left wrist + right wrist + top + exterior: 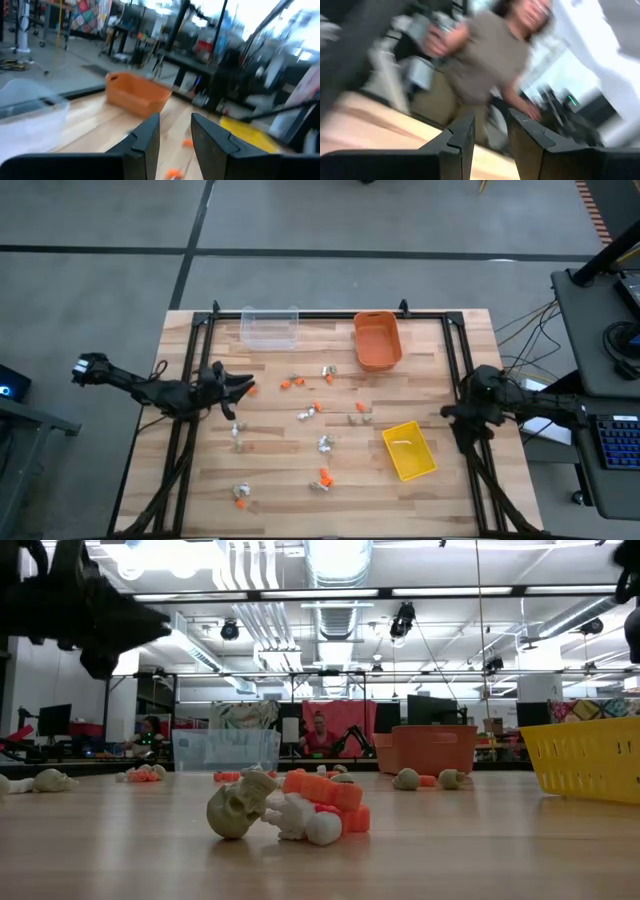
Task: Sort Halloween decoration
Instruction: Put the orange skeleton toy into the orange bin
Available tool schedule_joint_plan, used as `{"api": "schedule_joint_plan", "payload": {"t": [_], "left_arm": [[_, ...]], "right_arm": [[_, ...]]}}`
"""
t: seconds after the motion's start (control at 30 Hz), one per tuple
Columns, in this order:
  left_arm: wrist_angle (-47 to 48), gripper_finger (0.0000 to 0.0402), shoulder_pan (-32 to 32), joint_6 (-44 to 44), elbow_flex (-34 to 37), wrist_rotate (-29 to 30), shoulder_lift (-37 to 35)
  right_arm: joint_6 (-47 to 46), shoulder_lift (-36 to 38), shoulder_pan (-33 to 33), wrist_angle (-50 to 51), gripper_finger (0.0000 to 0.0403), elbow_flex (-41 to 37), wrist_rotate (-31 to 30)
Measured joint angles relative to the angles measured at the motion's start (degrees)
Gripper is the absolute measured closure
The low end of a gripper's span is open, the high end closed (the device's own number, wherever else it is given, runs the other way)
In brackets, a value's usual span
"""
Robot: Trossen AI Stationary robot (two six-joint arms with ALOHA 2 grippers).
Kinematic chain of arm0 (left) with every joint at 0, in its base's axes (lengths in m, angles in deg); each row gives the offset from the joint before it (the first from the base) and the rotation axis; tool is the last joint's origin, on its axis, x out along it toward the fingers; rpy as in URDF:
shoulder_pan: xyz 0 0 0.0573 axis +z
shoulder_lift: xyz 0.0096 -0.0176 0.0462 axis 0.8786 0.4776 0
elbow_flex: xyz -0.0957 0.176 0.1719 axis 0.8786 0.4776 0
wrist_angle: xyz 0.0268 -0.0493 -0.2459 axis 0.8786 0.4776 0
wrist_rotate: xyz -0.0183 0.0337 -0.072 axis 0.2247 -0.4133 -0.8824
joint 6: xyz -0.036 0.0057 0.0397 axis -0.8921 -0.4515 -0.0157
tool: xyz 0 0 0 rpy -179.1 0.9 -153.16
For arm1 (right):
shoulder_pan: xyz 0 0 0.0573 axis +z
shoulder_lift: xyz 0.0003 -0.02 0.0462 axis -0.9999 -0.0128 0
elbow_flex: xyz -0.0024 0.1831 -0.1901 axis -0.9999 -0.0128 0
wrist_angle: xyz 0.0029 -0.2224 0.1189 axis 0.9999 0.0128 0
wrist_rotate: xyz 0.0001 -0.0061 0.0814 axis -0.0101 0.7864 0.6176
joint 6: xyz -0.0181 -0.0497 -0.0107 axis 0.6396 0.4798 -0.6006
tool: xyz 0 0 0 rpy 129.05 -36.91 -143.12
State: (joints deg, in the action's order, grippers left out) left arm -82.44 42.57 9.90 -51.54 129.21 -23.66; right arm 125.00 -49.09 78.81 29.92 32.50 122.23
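Since the Halloween decoration is a scatter of tiny orange, white and tan-grey plastic trinkets, each pc should be very light, rigid and prob. a bit slick, so likely to skid or roll if nudged. Best hold, I'd judge: pinch across the body of one pc at a time, fingertips low to the wood. They lie spread over the mid and near table; a small skull with orange bits sits closest in the low view.

Left gripper hovers over the table's left side, fingers a narrow gap apart, nothing between them. Right gripper is moving at the right edge, also slightly parted and empty.

Surface: pale wooden slat table w/ black frame; orange plastic bin, clear plastic bin, yellow plastic bin on it. Room: lab w/ ceiling lights, monitors; a person stands beyond the table.
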Motion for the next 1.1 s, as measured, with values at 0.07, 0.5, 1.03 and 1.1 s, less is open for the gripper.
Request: {"api": "schedule_joint_plan", "payload": {"t": [0.07, 0.5, 1.03, 1.1], "left_arm": [[-6.0, 0.0308, 0.0, 3.2, 0.0, 0.0, 1.0], [-21.5, 0.0308, 0.0, 13.6, 0.0, -0.1, 7.9], [-35.2, 0.0308, 0.0, 2.5, 0.0, -10.7, 21.3], [-35.2, 0.0308, 0.0, -0.2, 0.0, -10.7, 23.4]], "right_arm": [[-5.3, -0.9, 0.1, -2.9, 0.0298, 0.0, -8.0], [-51.4, -8.4, 0.0, -19.2, 0.0298, 0.5, -93.9], [-57.5, -28.6, 0.0, 4.8, 0.0298, 21.8, -85.0], [-59.2, -31.5, 0.0, 11.8, 0.0298, 25.2, -85.0]]}}
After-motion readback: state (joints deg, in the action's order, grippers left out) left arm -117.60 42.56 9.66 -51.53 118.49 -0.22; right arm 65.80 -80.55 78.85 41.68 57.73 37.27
